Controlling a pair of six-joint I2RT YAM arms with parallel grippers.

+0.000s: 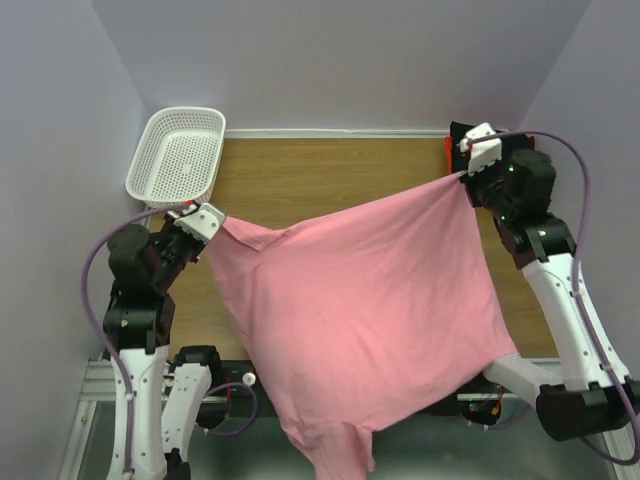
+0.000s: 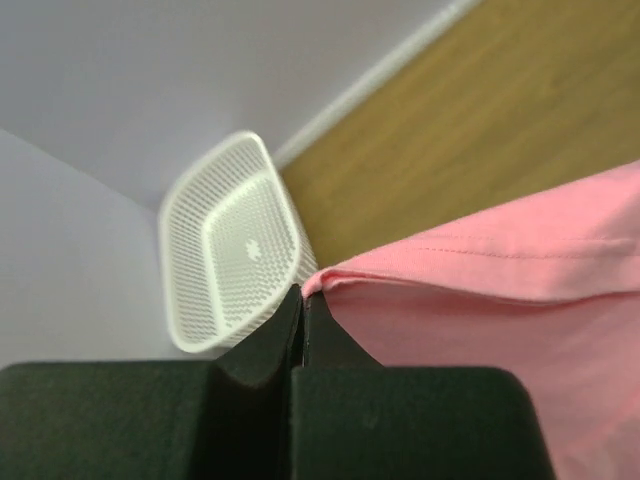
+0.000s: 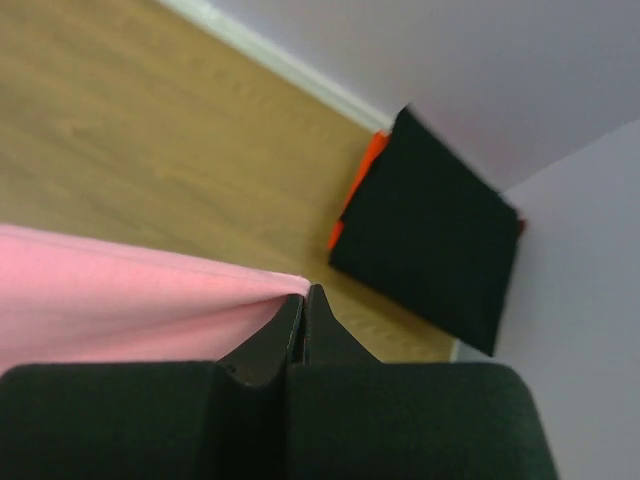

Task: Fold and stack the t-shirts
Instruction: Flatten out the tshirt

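From above, the pink shirt (image 1: 360, 320) spans the table (image 1: 320, 165) between both hands, its lower part trailing off the near edge. That weight could pull the soft cloth out of such thin corner pinches.

Left wrist: the left hand (image 2: 303, 305) is clamped on a hemmed corner, near the white lattice basket (image 2: 230, 250).

Right wrist: the right hand (image 3: 305, 300) is clamped on the other corner. The folded black shirt (image 3: 430, 245) lies on the orange-red shirt (image 3: 366, 175).

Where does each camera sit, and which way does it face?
Top external: above and behind the bases, looking down at the table; both arms show, left gripper and right gripper stretching the pink t-shirt.
Left wrist: on the left arm, facing the white lattice basket; its shut fingers show.
Right wrist: on the right arm, facing the black t-shirt stacked on the orange-red t-shirt; its shut fingers show.
Shared: all three see the pink t-shirt.
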